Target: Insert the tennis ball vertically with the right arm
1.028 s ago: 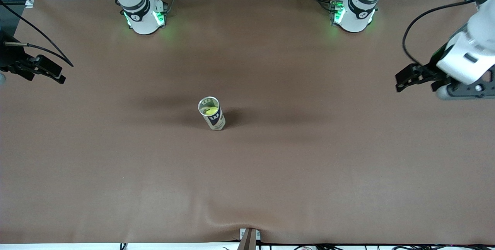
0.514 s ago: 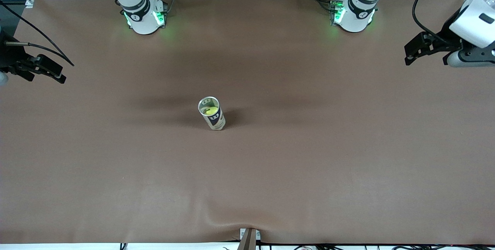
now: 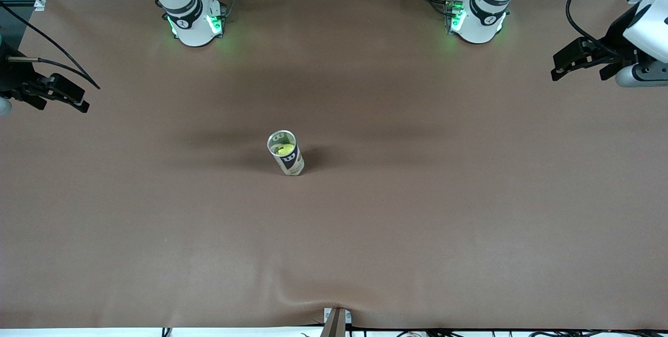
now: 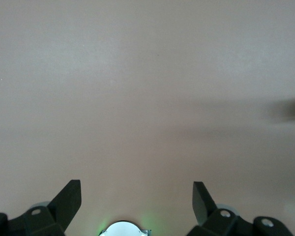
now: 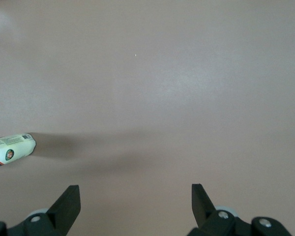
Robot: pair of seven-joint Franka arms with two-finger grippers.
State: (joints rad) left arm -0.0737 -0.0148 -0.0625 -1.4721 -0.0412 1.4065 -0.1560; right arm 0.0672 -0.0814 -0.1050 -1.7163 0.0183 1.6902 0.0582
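You are looking at the tennis ball (image 3: 284, 150) sitting inside the can (image 3: 289, 159), just below the open rim. The can is standing upright on the brown table (image 3: 417, 212), close to the middle of the front frame and a little above its centre line. In the right wrist view only the can's base end (image 5: 12, 147) is showing at the edge of the frame.

Judging by how things lie, the insertion is looking done, so you are probably checking rather than grasping.

If you are taking the ball out again, you are likely dealing with something light and springy. Its felt cover should be giving the pads good friction, so it is unlikely to slip, but it will be squashing a little under a hard squeeze. You are best taking it across its widest part, coming straight down through the can's mouth. The can looks thin-walled, light and tall for its foot, so a sideways nudge could be tipping it. There is little room between ball and wall for fingers.

The right gripper (image 3: 78, 98) is hanging over the table's edge at the right arm's end, in the upper part of the frame, well apart from the can. Its fingers (image 5: 69, 201) are spread wide and holding nothing.

The left gripper (image 3: 579, 68) is waiting over the table at the left arm's end, also high in the frame. Its fingers (image 4: 71, 196) are likewise released and empty.
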